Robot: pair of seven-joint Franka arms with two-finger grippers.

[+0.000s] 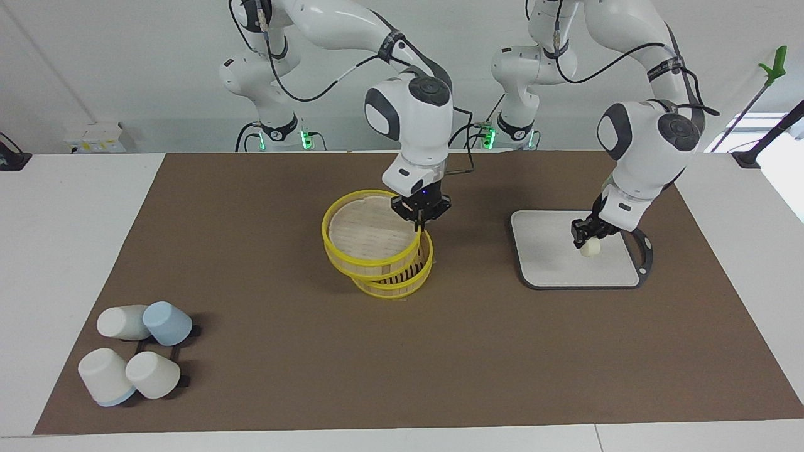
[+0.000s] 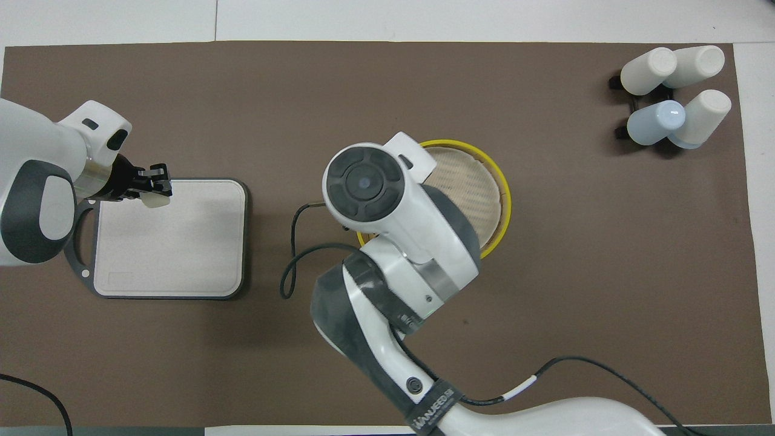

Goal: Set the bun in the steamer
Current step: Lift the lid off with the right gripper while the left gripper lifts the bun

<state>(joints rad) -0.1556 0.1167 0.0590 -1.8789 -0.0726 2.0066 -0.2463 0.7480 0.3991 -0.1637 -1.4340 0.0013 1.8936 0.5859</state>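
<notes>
The steamer's bottom tier (image 1: 396, 281) stands mid-mat. My right gripper (image 1: 419, 218) is shut on the rim of the steamer's yellow-rimmed top tier (image 1: 367, 235) and holds it tilted above the bottom tier; the top tier also shows in the overhead view (image 2: 478, 194), where the arm hides the gripper. My left gripper (image 1: 585, 237) is shut on the small cream-white bun (image 1: 589, 248) and holds it well above the grey board (image 1: 553, 251). In the overhead view the left gripper (image 2: 154, 184) and the bun (image 2: 156, 198) are over the board's (image 2: 181, 242) edge.
Several white and blue cups (image 1: 135, 355) lie on a black rack at the right arm's end of the mat, farther from the robots; they also show in the overhead view (image 2: 672, 97). The brown mat (image 1: 282, 351) covers most of the table.
</notes>
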